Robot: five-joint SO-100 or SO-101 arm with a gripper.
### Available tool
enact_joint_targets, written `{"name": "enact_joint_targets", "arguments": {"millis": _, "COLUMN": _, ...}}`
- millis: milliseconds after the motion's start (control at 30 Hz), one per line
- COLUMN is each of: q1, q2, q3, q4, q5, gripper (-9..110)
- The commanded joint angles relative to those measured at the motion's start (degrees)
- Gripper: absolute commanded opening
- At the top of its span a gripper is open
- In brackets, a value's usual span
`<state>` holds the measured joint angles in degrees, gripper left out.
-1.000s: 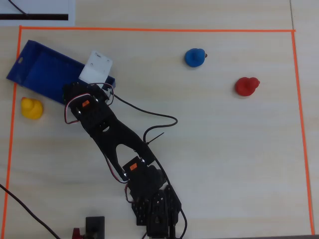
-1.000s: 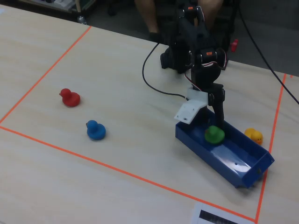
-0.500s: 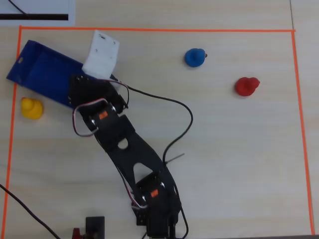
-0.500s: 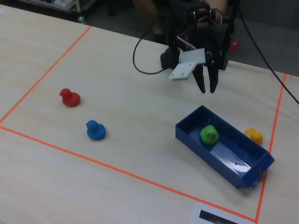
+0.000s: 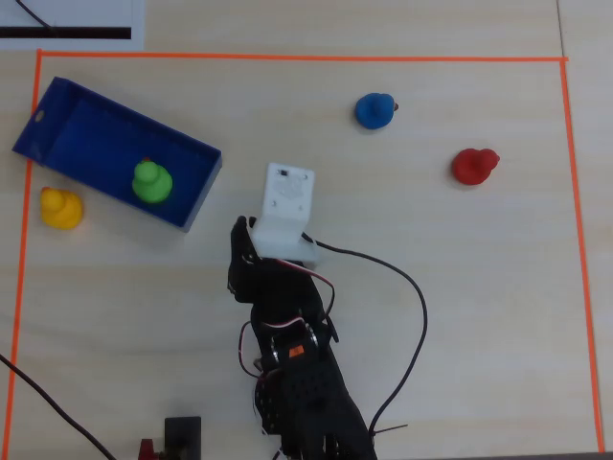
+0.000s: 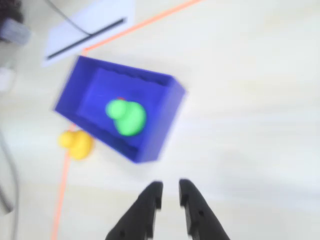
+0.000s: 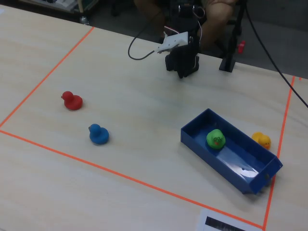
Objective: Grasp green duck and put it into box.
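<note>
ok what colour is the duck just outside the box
Yellow; the duck beside the box shows best in the overhead view.

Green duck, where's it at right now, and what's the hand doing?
Hand empty, fingers nearly together, clear of the box. Green duck sits inside the blue box. Yellow duck outside, beside the box. Nothing in the way.

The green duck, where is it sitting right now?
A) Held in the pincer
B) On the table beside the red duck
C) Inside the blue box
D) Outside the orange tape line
C. The green duck sits inside the blue box, while the pincer hangs empty, apart from the box, in the wrist view.
</note>
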<state>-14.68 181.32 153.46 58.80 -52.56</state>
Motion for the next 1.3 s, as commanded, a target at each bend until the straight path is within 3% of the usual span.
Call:
{"name": "enact_joint_targets", "arguments": {"millis": 0, "q1": 3.43, "q2": 8.26, "q3": 5.19, "q4": 4.57, "q5": -0.79, "gripper": 0}}
{"name": "enact_joint_targets", "arguments": {"millis": 367, "q1": 12.22, "q2": 8.44, "q3": 24.79, "q4": 6.33, "q5": -4.57, "gripper": 0}}
{"name": "enact_joint_targets", "arguments": {"millis": 567, "q1": 13.89, "q2": 8.44, "q3": 24.7, "q4": 15.73, "q5": -13.45, "gripper": 0}}
{"name": "enact_joint_targets", "arguments": {"millis": 1267, "q1": 18.02, "q2": 8.35, "q3": 24.7, "q4": 15.73, "q5": -13.62, "gripper": 1}}
